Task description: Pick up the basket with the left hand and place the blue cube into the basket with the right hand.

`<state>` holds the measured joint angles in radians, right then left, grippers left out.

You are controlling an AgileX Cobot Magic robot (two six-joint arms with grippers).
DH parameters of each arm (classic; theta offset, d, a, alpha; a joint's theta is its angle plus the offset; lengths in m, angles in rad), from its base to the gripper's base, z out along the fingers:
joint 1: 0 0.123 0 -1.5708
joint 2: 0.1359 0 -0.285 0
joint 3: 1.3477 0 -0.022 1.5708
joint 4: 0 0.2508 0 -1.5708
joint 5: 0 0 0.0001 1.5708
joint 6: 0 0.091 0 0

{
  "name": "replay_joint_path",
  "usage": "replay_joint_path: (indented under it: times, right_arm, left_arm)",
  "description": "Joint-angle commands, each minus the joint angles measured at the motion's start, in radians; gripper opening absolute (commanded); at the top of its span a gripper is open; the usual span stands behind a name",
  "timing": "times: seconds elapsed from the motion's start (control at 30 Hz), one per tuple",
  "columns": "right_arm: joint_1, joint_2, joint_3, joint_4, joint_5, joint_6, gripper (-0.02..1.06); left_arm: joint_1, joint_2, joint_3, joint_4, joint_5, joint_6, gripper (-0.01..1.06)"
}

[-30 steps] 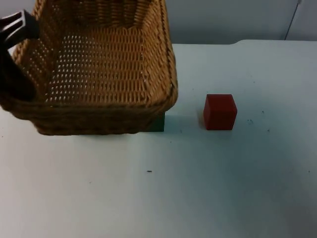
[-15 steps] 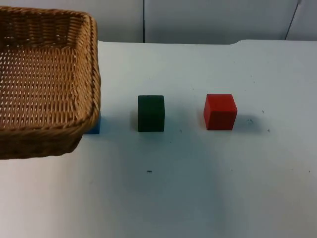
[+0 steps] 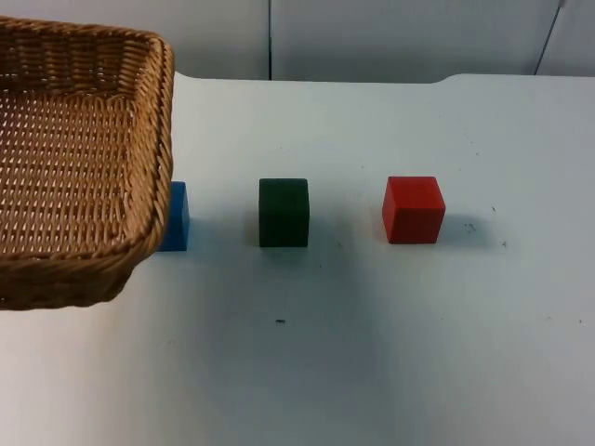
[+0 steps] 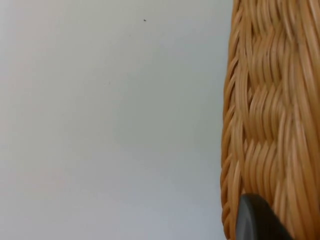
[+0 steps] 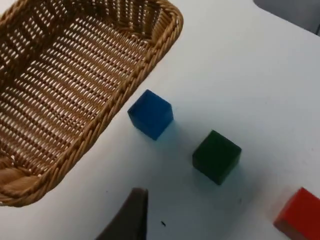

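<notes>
The woven wicker basket point(image 3: 160, 139) hangs lifted at the table's left, and its near right corner covers part of the blue cube point(image 3: 177, 217). In the left wrist view my left gripper point(image 4: 257, 220) is shut on the basket, pressed against its wall point(image 4: 270, 110). The right wrist view takes in the whole blue cube point(image 5: 151, 114) on the table just beside the basket's rim point(image 5: 150, 55). My right gripper point(image 5: 131, 216) hangs above the table, a short way off from the blue cube.
A dark green cube point(image 3: 284, 213) stands right of the blue one, and a red cube point(image 3: 413, 210) further right, all in one row. The same green cube point(image 5: 216, 156) and red cube point(image 5: 300, 214) show in the right wrist view. A grey partition wall point(image 3: 390, 37) closes the back.
The basket has swung left, uncovering the green cube and then part of the blue cube. The left arm has left the top view. The cubes have not moved.
</notes>
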<state>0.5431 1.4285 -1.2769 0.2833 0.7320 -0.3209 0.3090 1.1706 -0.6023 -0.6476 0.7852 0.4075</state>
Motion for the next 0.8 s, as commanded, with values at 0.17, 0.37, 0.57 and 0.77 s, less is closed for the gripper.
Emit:
replay_joint_path:
  times: [0.17, 0.37, 0.57, 0.77]
  right_arm:
    - [0.1, 0.205, -0.19, -0.06, -0.01, -0.008, 1.01]
    - [0.109, 0.365, -0.33, -0.071, 0.0, -0.031, 1.01]
    - [0.117, 0.472, -0.423, -0.071, 0.011, -0.07, 1.01]
    - [0.129, 0.56, -0.488, -0.06, 0.011, -0.116, 1.01]
  left_arm:
    - [0.107, -0.007, -0.001, -0.021, 0.017, 0.096, 0.0]
    - [0.122, 0.072, -0.001, 0.027, 0.045, 0.124, 0.0]
    - [0.197, 0.109, -0.001, -0.03, 0.046, 0.219, 0.0]
    - [0.253, 0.109, -0.032, -0.031, 0.045, 0.244, 0.0]
